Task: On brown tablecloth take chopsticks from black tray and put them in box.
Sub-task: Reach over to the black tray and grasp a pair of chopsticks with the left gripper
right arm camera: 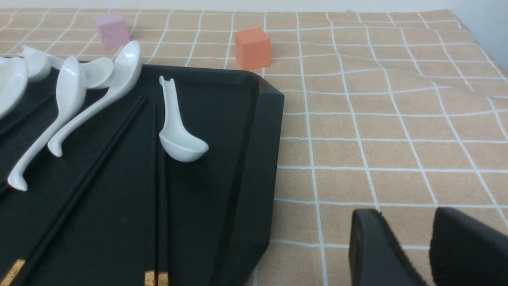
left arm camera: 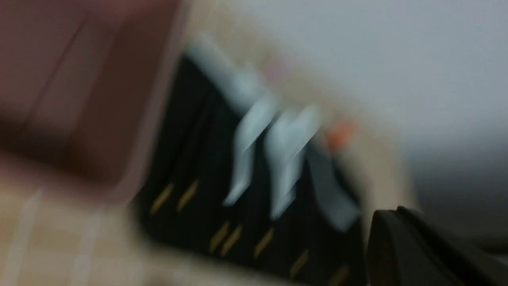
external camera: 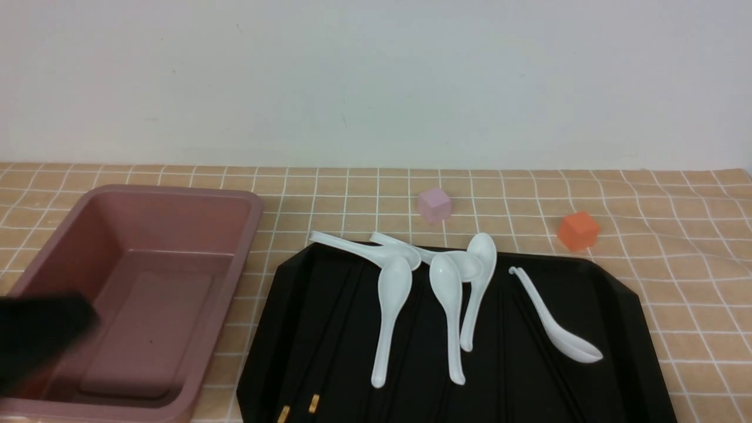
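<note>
Tan-brown tablecloth (external camera: 675,235) with a thin white grid covers the tabletop, slightly wrinkled at the right of the front view. A black tray (external camera: 617,305) with cut-off corners fills the lower middle and right of that frame. The pink box (external camera: 247,235) stands just beside it at the lower left, with a strip of cloth between them.

The chopsticks (external camera: 314,402) lie flat on the tray, thin black sticks hard to trace against it. Two of their gold bands show at the bottom edge, left of centre. In the right wrist view a pair (right arm camera: 158,178) lies side by side near the middle of the frame, with bands at the bottom edge, and another stick slants off to the lower left. White spoons (external camera: 390,305) lie scattered over the tray, some crossing the sticks. Two handles overhang its far rim. Beyond the tray, a lilac cube (external camera: 435,204) sits on the cloth at upper centre and an orange cube (external camera: 578,230) to its right.

The left tool (external camera: 44,332) is a dark blur at the lower left of the front view, in front of the box's near end. Its wrist view is smeared, with one dark finger (left arm camera: 412,246) at the lower right, so I cannot tell whether its shut fingers hold anything thin.

The right tool (right arm camera: 420,254) sits at the lower right of its wrist view, over bare cloth beside the tray. Its two dark fingers (right arm camera: 373,250) stand a little apart with nothing between them.
</note>
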